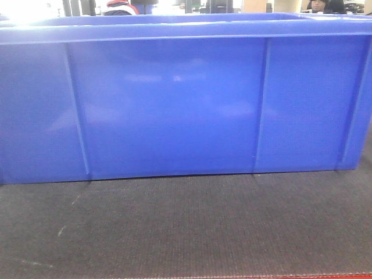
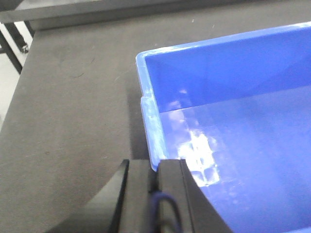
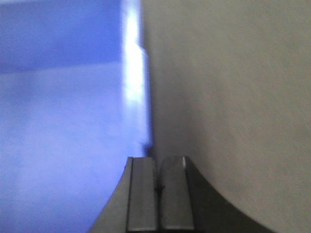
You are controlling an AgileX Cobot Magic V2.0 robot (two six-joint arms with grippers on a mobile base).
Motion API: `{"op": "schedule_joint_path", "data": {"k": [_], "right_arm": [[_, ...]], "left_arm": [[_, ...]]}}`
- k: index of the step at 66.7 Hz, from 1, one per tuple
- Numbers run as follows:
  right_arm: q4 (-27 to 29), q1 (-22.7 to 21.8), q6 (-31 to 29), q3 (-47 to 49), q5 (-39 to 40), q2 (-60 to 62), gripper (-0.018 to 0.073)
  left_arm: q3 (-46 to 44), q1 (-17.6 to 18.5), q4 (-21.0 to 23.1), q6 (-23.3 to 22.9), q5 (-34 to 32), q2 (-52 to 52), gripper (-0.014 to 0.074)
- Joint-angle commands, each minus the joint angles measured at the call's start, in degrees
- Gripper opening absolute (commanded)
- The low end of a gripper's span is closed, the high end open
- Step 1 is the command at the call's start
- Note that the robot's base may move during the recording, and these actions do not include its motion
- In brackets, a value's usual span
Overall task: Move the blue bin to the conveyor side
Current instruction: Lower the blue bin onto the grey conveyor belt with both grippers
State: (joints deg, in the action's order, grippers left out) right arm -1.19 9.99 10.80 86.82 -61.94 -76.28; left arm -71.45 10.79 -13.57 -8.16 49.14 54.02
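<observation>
The blue bin (image 1: pixel 174 104) fills most of the front view, its long wall with two slim ribs facing me. It rests on the dark ribbed conveyor (image 1: pixel 186 226). Neither gripper shows in that view. In the left wrist view my left gripper (image 2: pixel 156 166) is shut on the rim of the blue bin (image 2: pixel 233 121) near a corner, with the belt (image 2: pixel 73 97) beside it. In the blurred right wrist view my right gripper (image 3: pixel 158 162) is shut where the rim of the blue bin (image 3: pixel 58 97) runs into its fingertips, with the belt (image 3: pixel 233 97) to the right.
A thin red strip (image 1: pixel 290 275) marks the belt's near edge. A grey rail (image 2: pixel 97 12) borders the belt's far side, with a black frame (image 2: pixel 12 43) and pale floor beyond. People (image 1: pixel 322 6) are behind the bin.
</observation>
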Motion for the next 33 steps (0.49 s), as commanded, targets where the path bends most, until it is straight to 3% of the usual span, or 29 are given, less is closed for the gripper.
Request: {"op": "schedule_joint_path", "data": {"k": [1,10,33], "right_arm": [[-0.61,-2.04,-1.33,-6.01,3.91,3.6,-0.0088],[-0.61,-2.28,-4.26,-16.91,9.82,9.6,-0.0088],[-0.95,-2.28,-4.91,-43.69,29.81,33.29,-0.0088]], "left_arm": [[6.29,0.23,-0.28,-2.84,-6.14,-4.85,0.0002],[15.72,0.23,-0.28,-3.03,-9.07,-11.53,0.0004],[34.54,0.23,-0.05,-4.54,-15.27,-28.46,0.0004]]}}
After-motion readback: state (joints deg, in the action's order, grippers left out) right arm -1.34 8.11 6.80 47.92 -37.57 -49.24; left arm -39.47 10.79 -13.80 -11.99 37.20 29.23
